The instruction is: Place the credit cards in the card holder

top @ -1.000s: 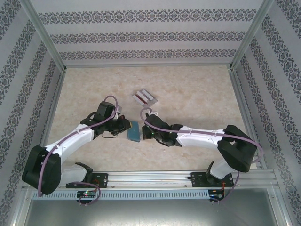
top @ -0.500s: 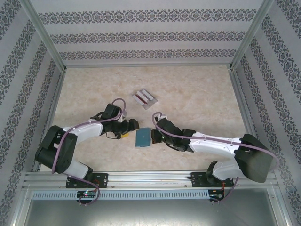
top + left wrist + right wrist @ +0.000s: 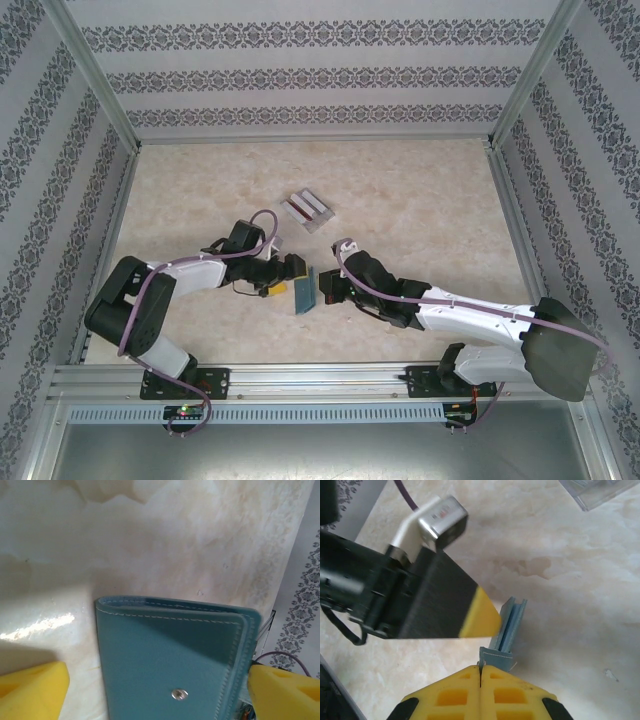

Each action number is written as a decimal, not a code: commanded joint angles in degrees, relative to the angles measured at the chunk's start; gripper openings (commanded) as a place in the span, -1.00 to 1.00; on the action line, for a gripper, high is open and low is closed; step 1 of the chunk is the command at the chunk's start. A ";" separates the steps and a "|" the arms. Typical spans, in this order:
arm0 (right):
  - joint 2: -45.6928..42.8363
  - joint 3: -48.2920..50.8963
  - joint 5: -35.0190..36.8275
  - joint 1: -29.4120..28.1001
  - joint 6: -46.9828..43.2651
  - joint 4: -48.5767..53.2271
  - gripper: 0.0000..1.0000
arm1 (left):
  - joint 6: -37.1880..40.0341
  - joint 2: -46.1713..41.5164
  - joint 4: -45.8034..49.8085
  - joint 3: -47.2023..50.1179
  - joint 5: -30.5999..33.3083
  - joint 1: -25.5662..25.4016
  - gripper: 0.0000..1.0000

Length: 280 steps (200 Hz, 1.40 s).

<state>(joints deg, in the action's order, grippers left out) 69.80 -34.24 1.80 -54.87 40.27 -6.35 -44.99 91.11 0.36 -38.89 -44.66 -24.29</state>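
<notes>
Teal folding card holder (image 3: pixel 305 290), small and roughly square, stands tipped on edge on the marbled beige table (image 3: pixel 430 190) in the top view. It sits between your left gripper (image 3: pixel 291 272) and your right gripper (image 3: pixel 326 290). The thin grey-silver rectangular credit cards (image 3: pixel 306 208), some red-striped, lie well apart toward the back.

Left wrist view: the card holder's closed outer face, with a small metal snap stud (image 3: pixel 179 694), lies between the yellow fingertips (image 3: pixel 31 690). These stand wide apart, one of them clear of the cover, so this gripper grasps nothing.

Right wrist view: the yellow pads (image 3: pixel 445 700) are pressed together on a thin teal flap (image 3: pixel 495 657) at the card holder's edge.

Judged step: opening the card holder, with no card loaded so far as can be seen. Next you probably need to peel the cover back to expose a pocket, then fetch a card.
</notes>
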 commanded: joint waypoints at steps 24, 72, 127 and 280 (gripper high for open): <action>1.00 0.08 -1.56 -0.21 -1.25 -4.02 -1.00 | 1.01 1.62 -0.88 -1.53 -1.26 -0.75 0.50; -0.15 0.05 -0.73 -0.30 -1.39 -3.41 -1.00 | 1.80 -0.64 0.63 -1.71 -0.70 -0.75 0.70; -2.56 0.80 3.90 -0.76 -1.01 -0.53 -1.00 | 4.20 0.41 4.81 -2.36 2.84 -0.74 0.04; -3.39 5.27 10.30 1.43 3.16 3.99 -1.00 | 4.21 -5.64 3.67 0.01 3.03 -0.72 -0.14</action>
<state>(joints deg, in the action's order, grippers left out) 66.89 -28.84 10.11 -53.39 43.53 -2.68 -40.75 86.39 6.31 -39.99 -39.53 -24.40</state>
